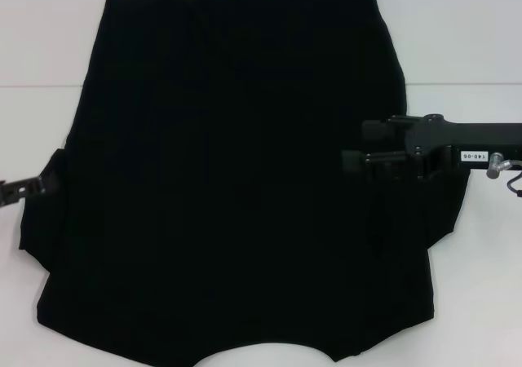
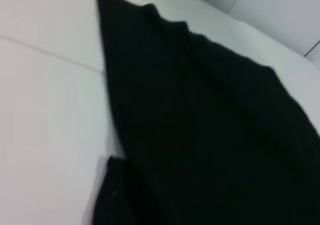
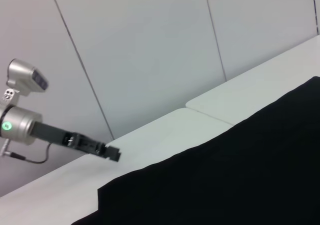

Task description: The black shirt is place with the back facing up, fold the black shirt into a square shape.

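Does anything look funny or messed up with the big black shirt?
Mostly no. The black shirt lies spread flat on the white table, no tears or spills. One small oddity: its far edge is a little wavy. The right gripper is out over the shirt's other side.

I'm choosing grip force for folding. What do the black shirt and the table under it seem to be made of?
The black shirt looks like soft matte fabric, probably a knit: no sheen, and its edges drape and curl. The table seems a hard, smooth white board, likely laminate, with a seam between panels. The right gripper hovers over the shirt; the left gripper is at its edge.
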`<state>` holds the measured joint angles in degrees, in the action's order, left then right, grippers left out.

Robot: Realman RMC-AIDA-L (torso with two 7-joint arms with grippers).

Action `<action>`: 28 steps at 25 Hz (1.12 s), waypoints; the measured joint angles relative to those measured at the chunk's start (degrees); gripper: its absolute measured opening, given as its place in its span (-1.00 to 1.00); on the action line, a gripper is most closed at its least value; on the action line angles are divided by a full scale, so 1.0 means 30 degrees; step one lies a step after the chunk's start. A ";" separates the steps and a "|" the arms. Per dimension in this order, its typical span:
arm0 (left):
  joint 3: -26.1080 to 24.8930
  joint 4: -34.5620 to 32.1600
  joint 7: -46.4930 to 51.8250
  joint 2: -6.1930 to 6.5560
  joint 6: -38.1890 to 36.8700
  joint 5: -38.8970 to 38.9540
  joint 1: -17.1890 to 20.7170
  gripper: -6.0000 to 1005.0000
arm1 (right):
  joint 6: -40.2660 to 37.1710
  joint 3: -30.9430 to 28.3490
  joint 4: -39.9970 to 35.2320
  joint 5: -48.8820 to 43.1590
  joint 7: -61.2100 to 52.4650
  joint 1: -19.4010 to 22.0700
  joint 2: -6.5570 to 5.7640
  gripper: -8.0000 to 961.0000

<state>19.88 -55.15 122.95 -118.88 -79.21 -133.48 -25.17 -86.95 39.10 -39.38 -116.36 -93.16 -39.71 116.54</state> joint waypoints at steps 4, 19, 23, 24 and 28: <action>-0.0211 -0.0471 0.0996 0.0029 -0.0547 -0.1556 0.0053 0.85 | 0.0338 0.0002 0.0001 0.0001 0.0000 -0.0041 0.0001 0.86; -0.0356 -0.0424 0.1951 0.0266 -0.1651 -0.4178 -0.0348 0.85 | 0.0398 -0.0142 -0.0009 0.0055 0.0018 -0.0030 -0.0103 0.84; -0.0332 -0.0230 0.1958 0.0260 -0.1581 -0.4718 -0.0497 0.85 | 0.0390 -0.0144 -0.0009 0.0059 0.0012 -0.0013 -0.0081 0.84; -0.0324 -0.0116 0.1954 0.0260 -0.1548 -0.4798 -0.0563 0.85 | 0.0383 -0.0144 -0.0009 0.0059 0.0009 -0.0011 -0.0079 0.84; -0.0244 0.0329 0.1814 0.0294 -0.1417 -0.4874 -0.0828 0.86 | 0.0316 -0.0166 -0.0010 0.0059 0.0001 -0.0006 -0.0070 0.83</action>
<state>19.15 -54.16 128.39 -118.00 -83.46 -148.10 -27.66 -86.00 38.60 -39.41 -116.18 -93.16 -39.73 116.33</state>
